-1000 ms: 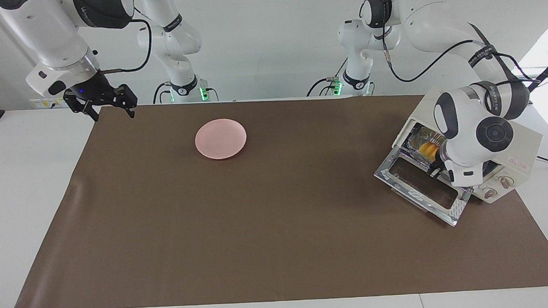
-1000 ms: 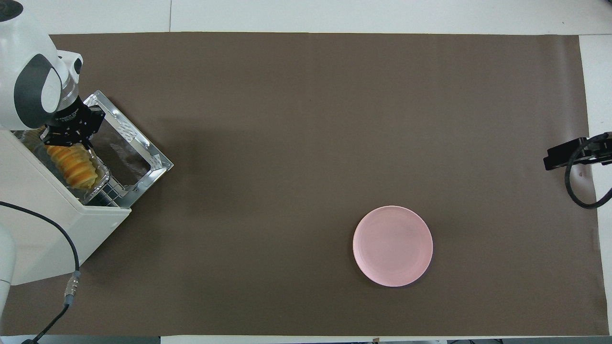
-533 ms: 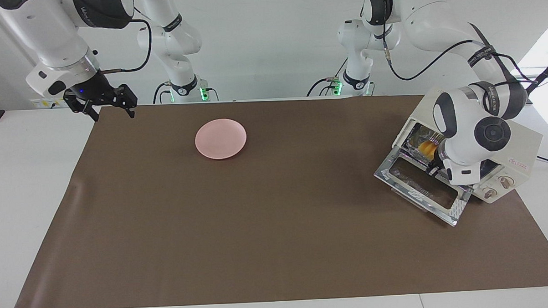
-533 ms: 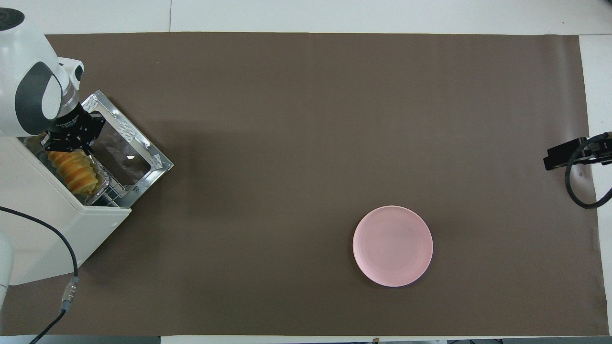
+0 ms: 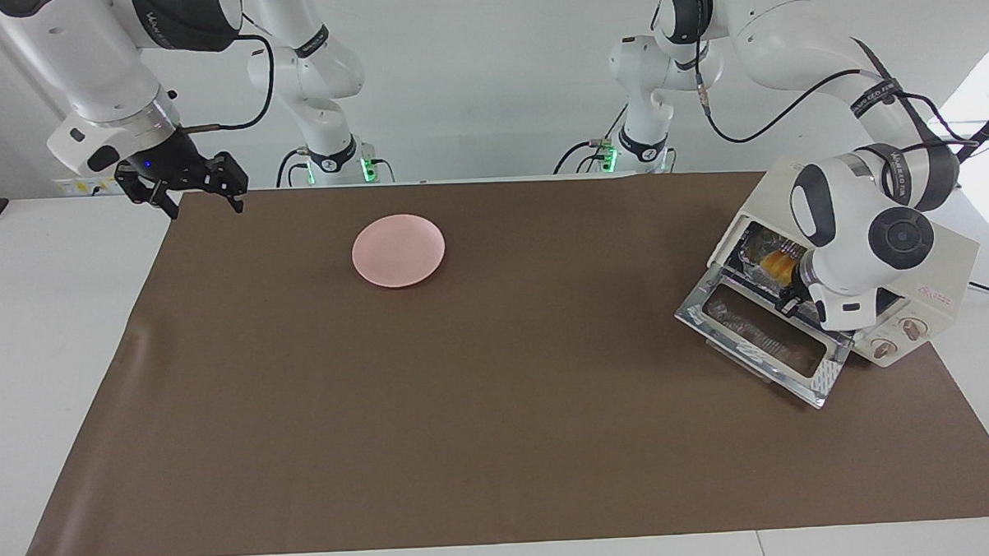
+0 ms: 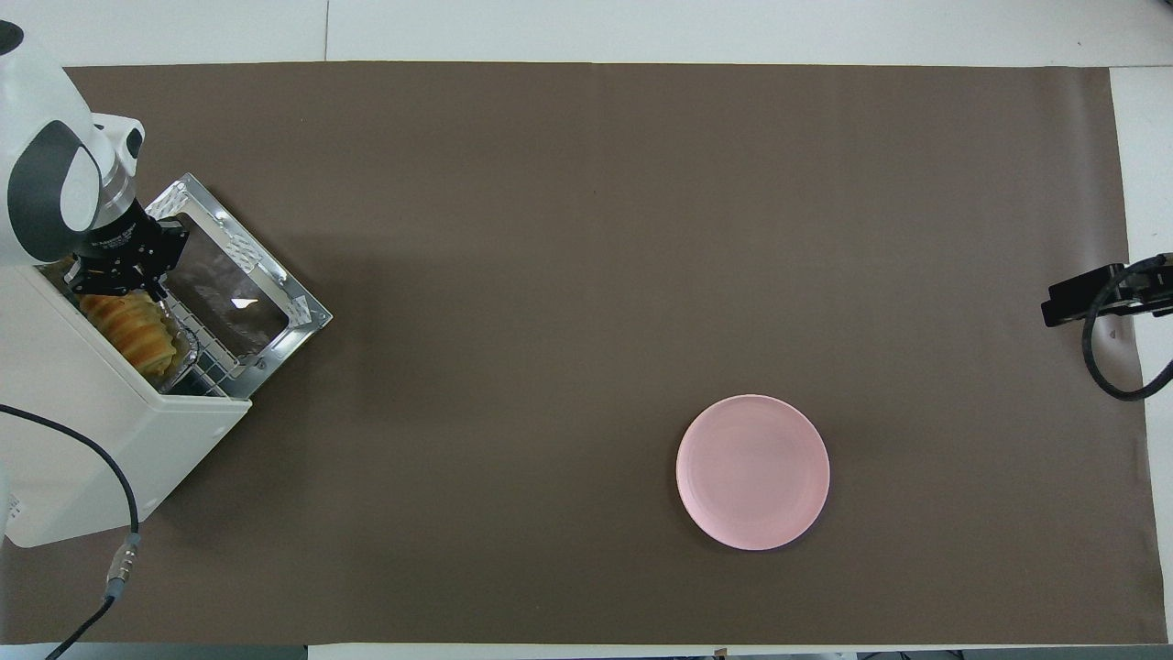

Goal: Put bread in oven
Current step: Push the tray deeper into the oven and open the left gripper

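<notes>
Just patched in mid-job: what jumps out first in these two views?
The left gripper is at the mouth of the open oven, at the left arm's end of the table, right by the bread in its foil tray. An empty pink plate sits alone mid-mat.

A round pink plate [image 5: 398,251] lies flat upper left of centre in the facing view, lower right of centre overhead, on a brown mat [image 5: 499,409] covering most of the white table [image 5: 52,326].

White jointed arms, dark grey joint caps, black cables (looped outside), black grippers.
</notes>
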`<state>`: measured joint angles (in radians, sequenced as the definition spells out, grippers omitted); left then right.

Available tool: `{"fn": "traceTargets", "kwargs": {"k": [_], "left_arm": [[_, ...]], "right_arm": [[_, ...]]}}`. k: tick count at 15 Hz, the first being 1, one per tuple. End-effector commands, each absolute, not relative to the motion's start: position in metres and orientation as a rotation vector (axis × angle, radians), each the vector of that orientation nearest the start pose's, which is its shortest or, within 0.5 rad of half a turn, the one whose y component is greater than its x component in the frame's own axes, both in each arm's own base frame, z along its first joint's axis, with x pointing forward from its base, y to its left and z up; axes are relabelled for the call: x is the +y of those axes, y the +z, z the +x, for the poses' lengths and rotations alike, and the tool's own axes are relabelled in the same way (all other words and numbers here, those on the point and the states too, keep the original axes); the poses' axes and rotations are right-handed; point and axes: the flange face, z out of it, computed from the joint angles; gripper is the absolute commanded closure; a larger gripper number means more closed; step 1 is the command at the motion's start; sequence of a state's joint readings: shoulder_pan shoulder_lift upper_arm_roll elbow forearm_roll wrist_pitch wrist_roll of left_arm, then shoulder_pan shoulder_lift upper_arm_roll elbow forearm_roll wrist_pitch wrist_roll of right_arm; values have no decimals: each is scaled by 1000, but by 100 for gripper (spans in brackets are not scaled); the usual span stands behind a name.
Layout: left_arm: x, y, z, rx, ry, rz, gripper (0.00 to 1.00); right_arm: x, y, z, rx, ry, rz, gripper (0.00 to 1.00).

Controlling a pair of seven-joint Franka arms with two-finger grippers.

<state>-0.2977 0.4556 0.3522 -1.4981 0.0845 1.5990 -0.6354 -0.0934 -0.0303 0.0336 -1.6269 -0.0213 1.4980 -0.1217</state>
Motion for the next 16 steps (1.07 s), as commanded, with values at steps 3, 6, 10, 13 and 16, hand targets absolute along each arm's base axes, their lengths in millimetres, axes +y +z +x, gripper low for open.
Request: {"fn": "traceTargets", "kwargs": {"k": [3, 6, 10, 13, 16], "left_arm": [[13, 404, 638, -885, 316, -2653, 5], [9, 409, 642, -875, 287, -2661, 0], [2, 431, 654, -815, 187, -2716, 0], [-3, 473, 655, -780, 116, -2769, 0], [-10, 501, 651, -708, 105, -2812, 0]], "right_arm": [[-33, 610, 529, -96, 157, -3149, 0], [-33, 610, 529, -96, 157, -3149, 0], [-33, 610, 529, -96, 157, -3149, 0], [-33, 609, 529, -98, 160, -3149, 0], [-32, 609, 529, -101, 160, -3149, 0]]}}
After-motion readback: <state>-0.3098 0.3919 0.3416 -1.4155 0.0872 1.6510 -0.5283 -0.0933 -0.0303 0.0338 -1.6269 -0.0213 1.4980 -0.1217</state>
